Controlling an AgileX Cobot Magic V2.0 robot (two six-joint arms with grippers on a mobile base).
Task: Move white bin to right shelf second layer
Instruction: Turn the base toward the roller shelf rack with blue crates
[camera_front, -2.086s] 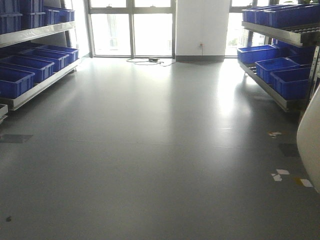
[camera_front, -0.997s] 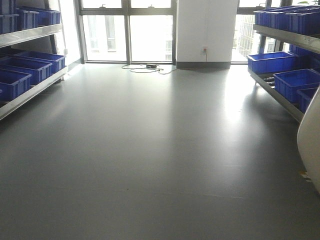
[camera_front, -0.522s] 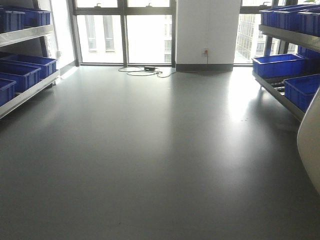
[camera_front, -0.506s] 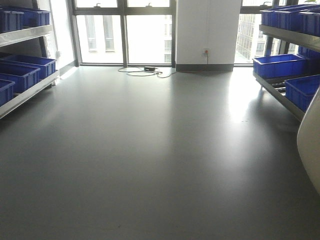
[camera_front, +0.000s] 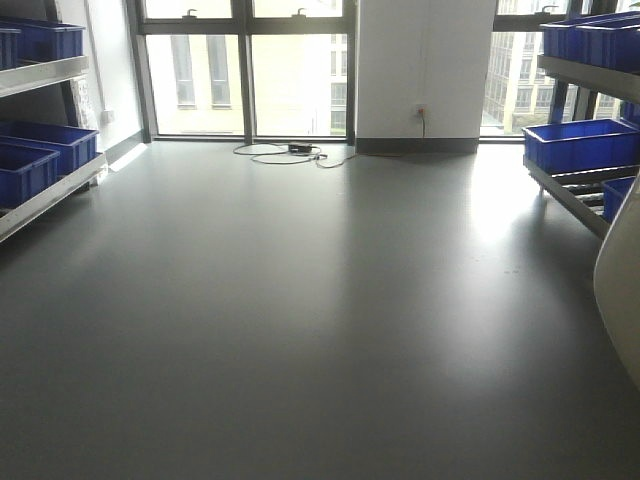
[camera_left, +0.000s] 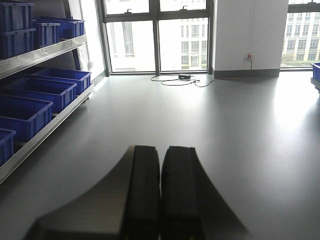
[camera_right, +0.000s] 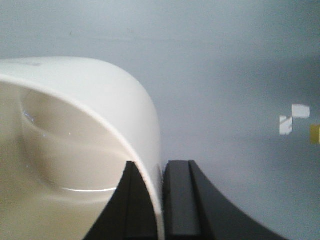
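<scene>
Warehouse-like storeroom.
Steel racks (camera_front: 45, 205) of blue rectangular plastic crates (camera_front: 580, 145) flanking a smooth grey floor (camera_front: 300, 300).

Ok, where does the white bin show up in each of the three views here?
Front-facing: the white bin is a curved sliver at the right edge.
Left wrist: not in it.
Right wrist: it fills the left half, its wall pinched by the fingers of the right gripper.
Shared landmark: the grey floor in all three; the black cable by the windows links front-facing and left wrist.
</scene>
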